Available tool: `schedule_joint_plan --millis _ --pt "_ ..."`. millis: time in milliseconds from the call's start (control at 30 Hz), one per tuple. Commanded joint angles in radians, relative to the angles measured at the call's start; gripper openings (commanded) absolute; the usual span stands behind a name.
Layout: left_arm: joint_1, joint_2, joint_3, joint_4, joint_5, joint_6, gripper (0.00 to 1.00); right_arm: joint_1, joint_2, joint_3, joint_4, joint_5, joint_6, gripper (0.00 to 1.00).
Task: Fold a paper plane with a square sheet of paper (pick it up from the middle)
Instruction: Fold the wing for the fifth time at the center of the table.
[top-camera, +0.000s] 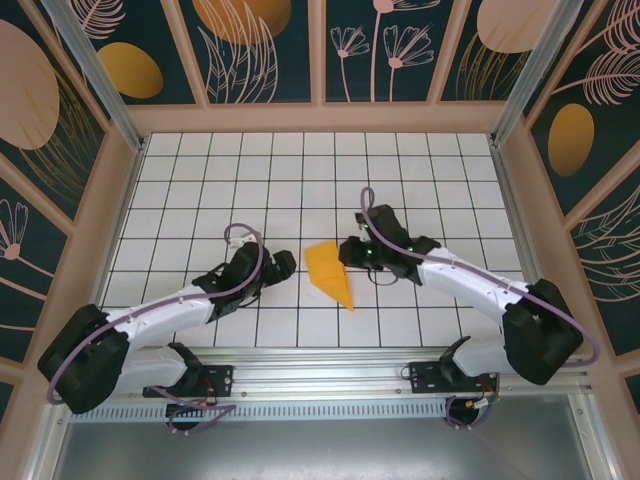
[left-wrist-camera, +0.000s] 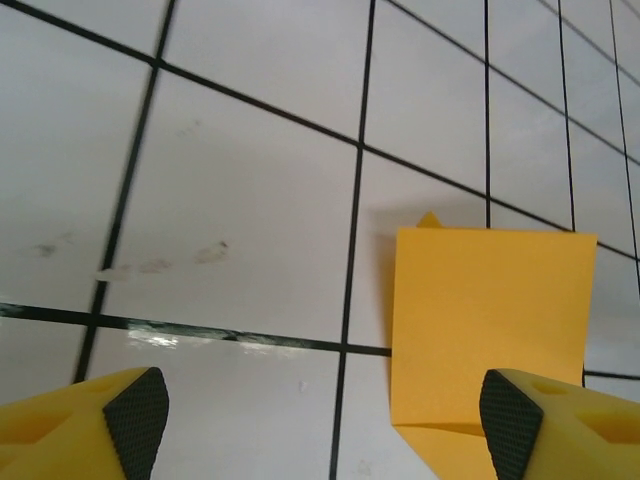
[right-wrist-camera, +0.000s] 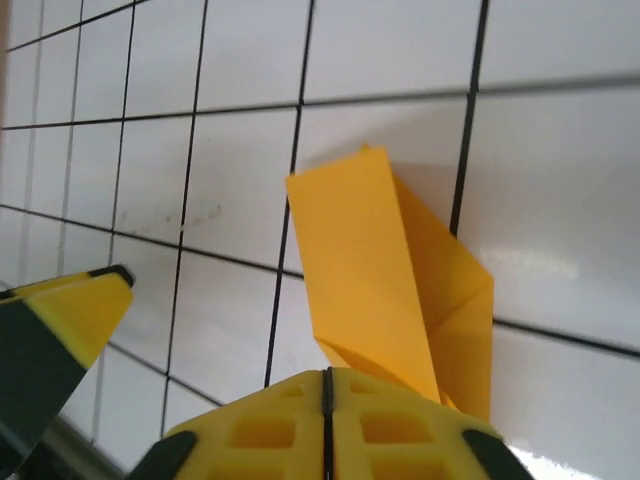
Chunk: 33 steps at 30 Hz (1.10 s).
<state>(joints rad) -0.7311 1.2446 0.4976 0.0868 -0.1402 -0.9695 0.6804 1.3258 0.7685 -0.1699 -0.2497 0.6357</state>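
Paper (top-camera: 329, 272), part folded into a narrow wedge, lies on the table (top-camera: 300, 170) between our two claws. Its long axis runs from a wide far end to a point aimed at the near edge. Our right claw (right-wrist-camera: 325, 400) is pressed together right at the paper's far-right edge; whether it nips that edge we cannot tell. Our left claw (left-wrist-camera: 320, 430) stands wide apart, holding nothing, with the paper ahead and off toward its right pad (left-wrist-camera: 510, 415). We judge the right arm nearer; the left would need to shift rightward to centre on the paper.
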Motion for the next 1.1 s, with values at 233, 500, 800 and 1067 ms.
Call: schedule_joint_plan --millis 233,500,800,1067 --pt "0.007 0.17 0.071 0.141 0.2 -0.034 0.81 -0.048 0.054 -0.155 0.23 -0.312 -0.006 0.03" --pt "0.006 0.227 0.075 0.185 0.256 -0.054 0.82 -0.116 0.156 -0.173 0.29 -0.364 -0.038 0.04" --pt "0.007 0.285 0.095 0.21 0.296 -0.069 0.82 -0.167 0.247 -0.212 0.356 -0.365 -0.034 0.05" --pt "0.005 0.327 0.105 0.259 0.339 -0.102 0.82 -0.181 0.286 -0.259 0.409 -0.36 -0.022 0.05"
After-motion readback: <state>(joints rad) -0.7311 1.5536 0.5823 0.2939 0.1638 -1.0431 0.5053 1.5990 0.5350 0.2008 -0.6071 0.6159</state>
